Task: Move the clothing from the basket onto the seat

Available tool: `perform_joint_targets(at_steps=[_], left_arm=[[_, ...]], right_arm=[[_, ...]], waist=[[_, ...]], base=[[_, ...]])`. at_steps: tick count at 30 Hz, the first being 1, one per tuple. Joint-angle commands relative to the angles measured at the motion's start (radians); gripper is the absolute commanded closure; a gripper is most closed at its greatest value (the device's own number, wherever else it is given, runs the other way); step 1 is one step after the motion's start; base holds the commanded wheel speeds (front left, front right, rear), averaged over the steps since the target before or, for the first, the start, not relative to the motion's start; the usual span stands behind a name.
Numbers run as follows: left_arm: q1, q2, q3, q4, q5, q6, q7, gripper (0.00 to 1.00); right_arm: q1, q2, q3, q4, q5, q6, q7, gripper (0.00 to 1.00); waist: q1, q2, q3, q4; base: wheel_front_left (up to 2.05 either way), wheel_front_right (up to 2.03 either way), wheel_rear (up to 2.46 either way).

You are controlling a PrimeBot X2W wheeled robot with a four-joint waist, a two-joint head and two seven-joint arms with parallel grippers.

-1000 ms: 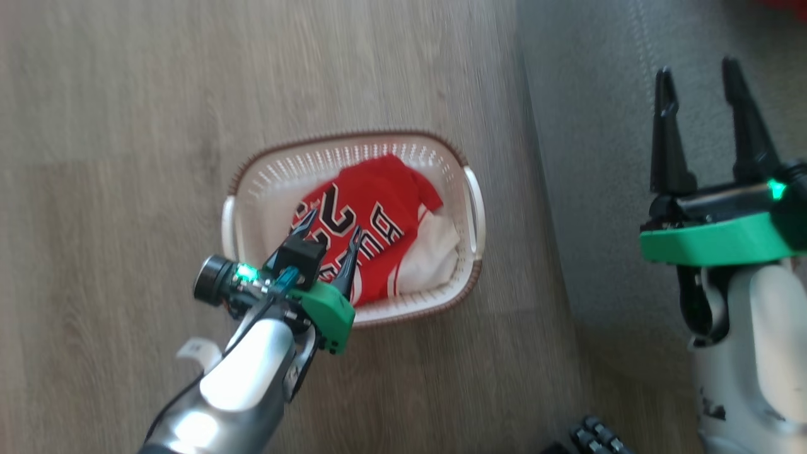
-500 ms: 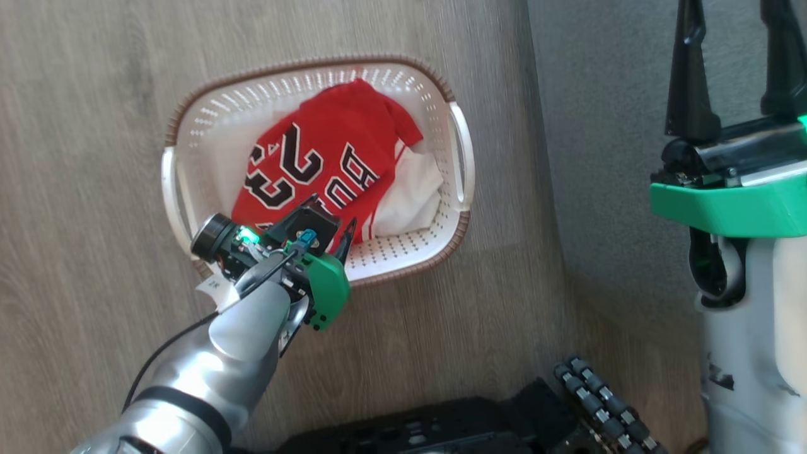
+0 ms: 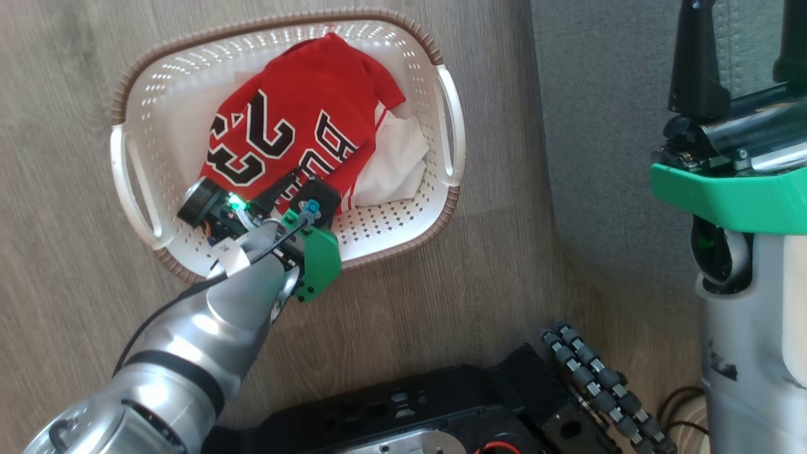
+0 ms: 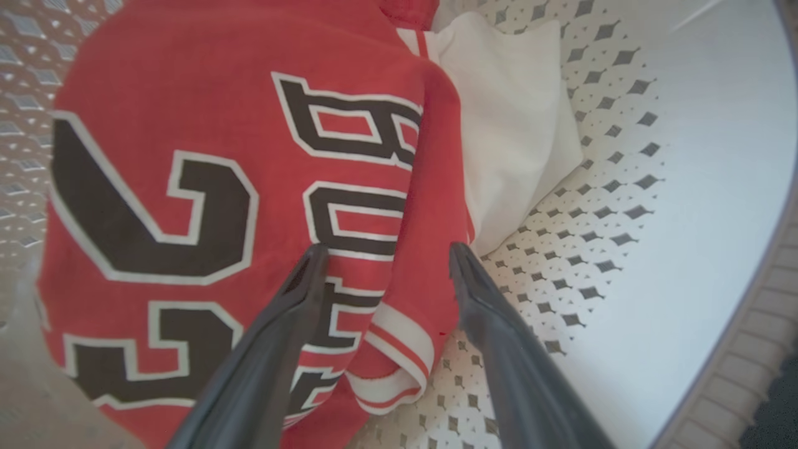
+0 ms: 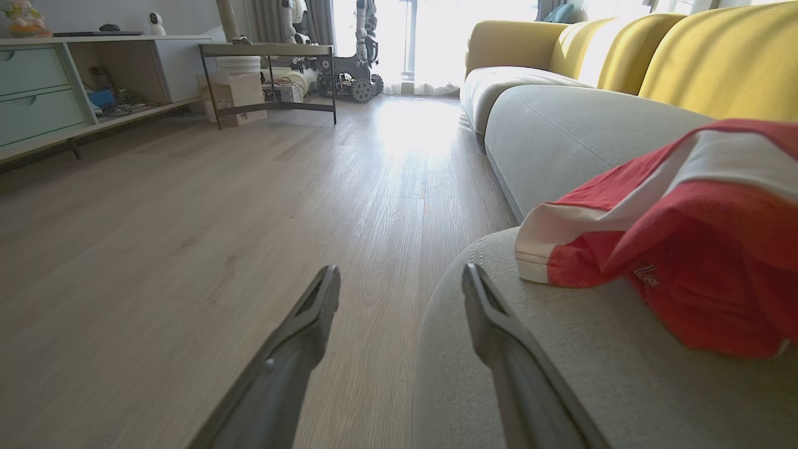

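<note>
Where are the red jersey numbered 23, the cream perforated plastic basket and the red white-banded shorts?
Red jersey numbered 23 [image 3: 296, 123]: head view, red chest beside the numerals.
Cream perforated plastic basket [image 3: 391, 222]: head view, bare perforated floor.
Red white-banded shorts [image 5: 704, 262]: right wrist view, red panel.

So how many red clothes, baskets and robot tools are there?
Red clothes: 2, jersey in basket, shorts on sofa
Baskets: 1
Tools: 2, left tool, right tool, both open
Total: 5
</note>
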Motion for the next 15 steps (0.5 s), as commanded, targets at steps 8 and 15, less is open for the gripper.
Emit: perform_joint_targets(at_steps=[8,15], left_arm=[[-0.03,0.006,-0.036,0.045,0.011,0.046,0.011,0.0],[-0.051,0.006,-0.07,0.059,0.022,0.076,0.031,0.0]], right_arm=[[0.017,0.004,0.025,-0.056,0.002,0.0,-0.006,0.0],[0.015,0.004,0.027,-0.065,0.002,0.0,-0.006,0.0]], waist=[[-0.0001,0.0,0.041,-0.014],[-0.0001,0.0,0.053,-0.021]], base=[[0.0,0.0,0.0],[0.0,0.0,0.0]])
